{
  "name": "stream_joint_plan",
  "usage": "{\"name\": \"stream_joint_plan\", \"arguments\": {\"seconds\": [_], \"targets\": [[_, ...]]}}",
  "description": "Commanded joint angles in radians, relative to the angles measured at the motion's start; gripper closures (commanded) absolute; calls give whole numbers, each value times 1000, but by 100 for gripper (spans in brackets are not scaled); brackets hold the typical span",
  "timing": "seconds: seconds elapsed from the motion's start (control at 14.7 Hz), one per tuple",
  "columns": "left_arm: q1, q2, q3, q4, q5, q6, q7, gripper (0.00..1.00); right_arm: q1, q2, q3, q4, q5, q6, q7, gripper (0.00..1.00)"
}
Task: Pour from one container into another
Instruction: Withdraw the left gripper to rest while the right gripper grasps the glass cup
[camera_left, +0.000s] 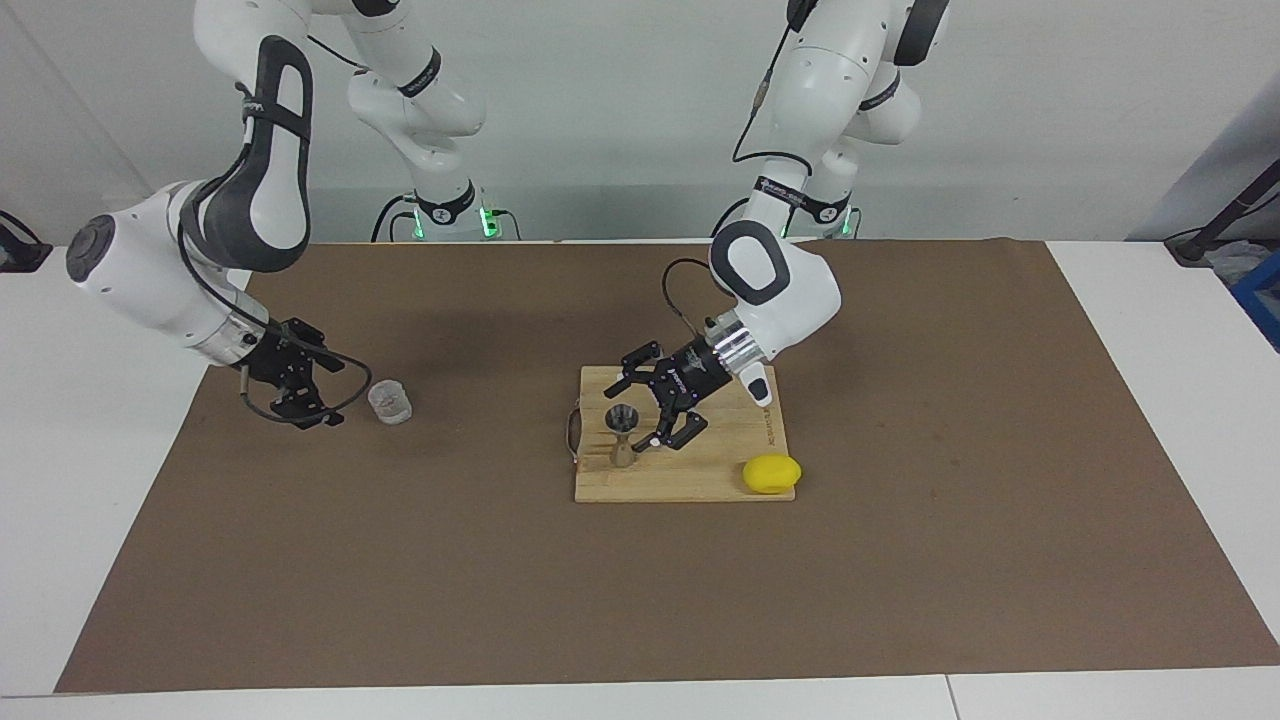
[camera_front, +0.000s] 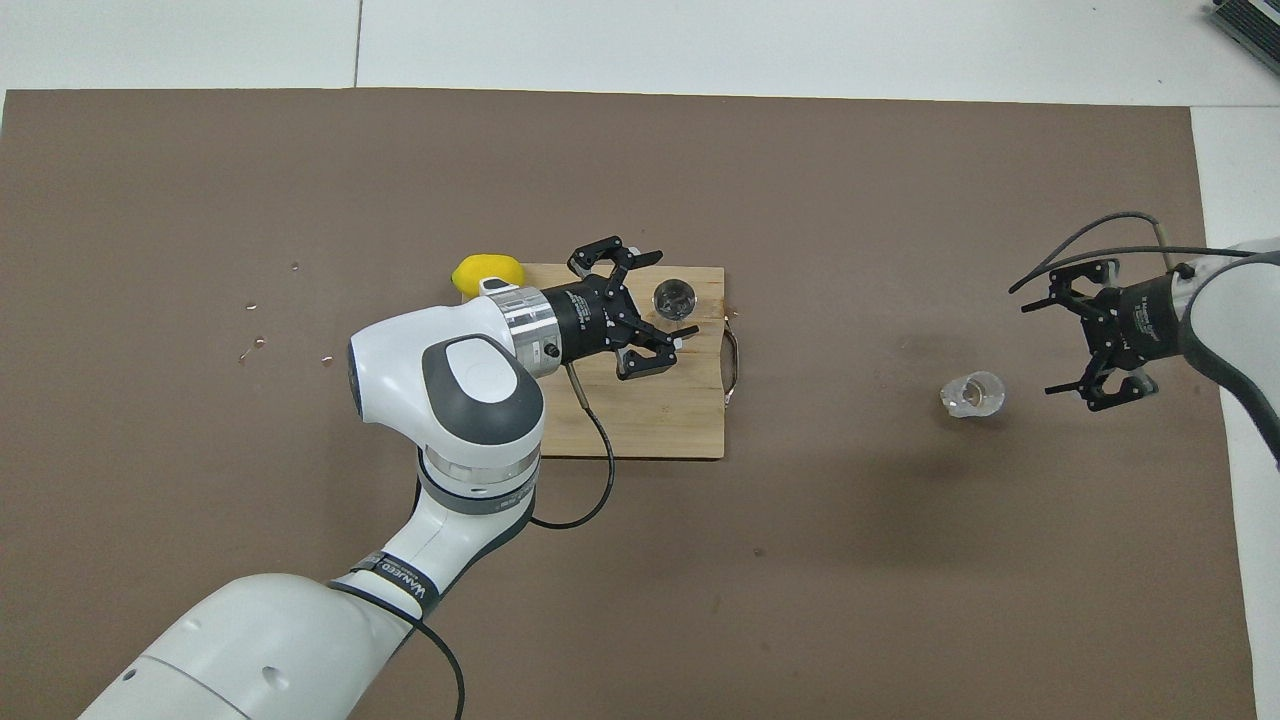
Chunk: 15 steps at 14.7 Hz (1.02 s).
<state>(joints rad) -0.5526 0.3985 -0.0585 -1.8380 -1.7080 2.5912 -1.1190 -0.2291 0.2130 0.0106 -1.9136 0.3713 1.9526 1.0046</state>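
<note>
Steel jigger (camera_left: 622, 437) upright on the wooden board (camera_left: 690, 478) near the worktop's middle, at the board's end toward the right arm, beside the metal handle (camera_left: 571, 432) — mouth up, seen as a round rim from overhead (camera_front: 676, 298). Left tool (camera_left: 650, 410) low over the board just beside the jigger, jaws spread wide to either side of it, holding nothing; in the overhead view (camera_front: 655, 305) fingers clear of the jigger's rim, no contact visible. Yellow lemon (camera_left: 771, 474) at the board's corner toward the left arm's end, touching the board's edge, farther from the robots than the left tool's wrist. Clear cup (camera_left: 389, 402) standing upright on the brown mat (camera_left: 640, 600), well apart from the board, toward the right arm's end of the worktop; from overhead (camera_front: 972, 394) open mouth up. Right tool (camera_left: 318, 390) low over the mat just beside the cup, on the side toward the right arm's end, jaws wide and pointing at the cup — empty, not touching it (camera_front: 1062, 335). A few small pale specks (camera_front: 256, 340) on the mat toward the left arm's end.
</note>
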Motion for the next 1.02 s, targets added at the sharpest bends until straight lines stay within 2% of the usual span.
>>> {"name": "stream_joint_plan", "arguments": {"seconds": [0.0, 0.27, 0.61, 0.82, 0.95], "targets": [[-21, -4, 13, -6, -22, 18, 2, 0, -27, 5, 9, -57, 67, 63, -44, 0], [8, -38, 11, -6, 16, 0, -1, 0, -41, 9, 9, -111, 129, 86, -81, 0], [51, -145, 12, -75, 42, -80, -2, 0, -94, 81, 9, -122, 231, 83, -207, 0], [155, -167, 11, -69, 262, -225, -12, 0, -107, 94, 9, -163, 303, 81, -279, 0], [222, -179, 12, -63, 377, -290, -15, 0, -105, 92, 9, -180, 308, 78, -296, 0]]}}
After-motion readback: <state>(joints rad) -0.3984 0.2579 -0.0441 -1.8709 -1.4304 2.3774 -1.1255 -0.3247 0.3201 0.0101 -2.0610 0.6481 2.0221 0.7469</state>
